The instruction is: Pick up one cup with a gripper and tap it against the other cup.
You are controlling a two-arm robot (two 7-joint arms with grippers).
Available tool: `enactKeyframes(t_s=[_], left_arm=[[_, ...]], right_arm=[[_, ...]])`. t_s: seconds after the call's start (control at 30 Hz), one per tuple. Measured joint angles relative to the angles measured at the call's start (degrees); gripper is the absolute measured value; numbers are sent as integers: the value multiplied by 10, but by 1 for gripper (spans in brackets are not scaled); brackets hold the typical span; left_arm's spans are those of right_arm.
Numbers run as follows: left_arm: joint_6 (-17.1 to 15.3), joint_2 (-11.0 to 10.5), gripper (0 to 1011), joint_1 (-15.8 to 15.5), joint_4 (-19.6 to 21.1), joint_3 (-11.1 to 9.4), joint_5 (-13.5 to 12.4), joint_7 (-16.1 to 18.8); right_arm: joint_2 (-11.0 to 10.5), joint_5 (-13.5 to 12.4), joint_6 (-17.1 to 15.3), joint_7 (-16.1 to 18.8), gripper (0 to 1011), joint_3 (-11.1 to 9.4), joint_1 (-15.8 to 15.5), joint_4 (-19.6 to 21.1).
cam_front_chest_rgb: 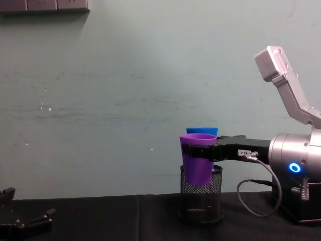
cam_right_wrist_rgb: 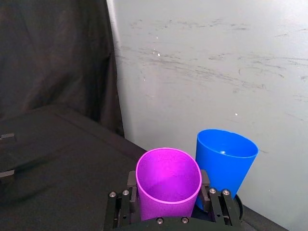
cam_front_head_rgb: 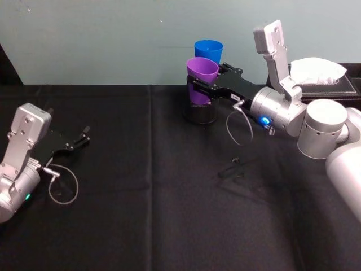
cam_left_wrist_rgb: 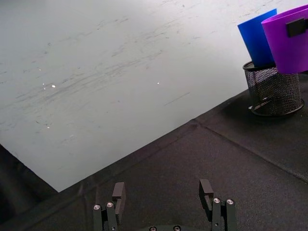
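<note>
The purple cup (cam_front_head_rgb: 202,74) hangs upright at the back of the table, with my right gripper (cam_front_head_rgb: 201,86) shut on its sides. In the right wrist view the fingers (cam_right_wrist_rgb: 132,182) clamp the purple cup (cam_right_wrist_rgb: 167,185) from both sides. The blue cup (cam_front_head_rgb: 208,49) stands just behind it, close to the wall, and its base drops into a black mesh pen holder (cam_front_head_rgb: 200,114). From the chest, the purple cup (cam_front_chest_rgb: 197,161) covers most of the blue cup (cam_front_chest_rgb: 201,130); I cannot tell if they touch. My left gripper (cam_front_head_rgb: 84,135) rests open at the table's left.
A black box (cam_front_head_rgb: 344,84) with a white cloth (cam_front_head_rgb: 318,70) on it sits at the back right, behind my right arm. A small dark object (cam_front_head_rgb: 234,164) lies mid-table on the black tablecloth. The pale wall (cam_front_head_rgb: 113,39) runs right behind the cups.
</note>
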State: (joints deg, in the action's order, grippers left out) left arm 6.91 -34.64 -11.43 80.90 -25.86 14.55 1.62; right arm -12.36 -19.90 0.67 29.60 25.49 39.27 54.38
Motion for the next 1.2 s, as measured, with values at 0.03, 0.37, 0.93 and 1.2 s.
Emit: enactKeyframes(t_s=[0.03,0.37,0.93,1.2], left_arm=[[0,0,1005,0,0,0,0,0],[0,0,1005,0,0,0,0,0],[0,0,1005,0,0,0,0,0],[0,0,1005,0,0,0,0,0]], right_arm=[[0,0,0,0,735,0,0,0],[-5,-3,1,14,735,-1,-11,13],[-74,-12,-27,3,734,-6,-117,186],[-101,-17,-17,-2,734,-8,-171,237]])
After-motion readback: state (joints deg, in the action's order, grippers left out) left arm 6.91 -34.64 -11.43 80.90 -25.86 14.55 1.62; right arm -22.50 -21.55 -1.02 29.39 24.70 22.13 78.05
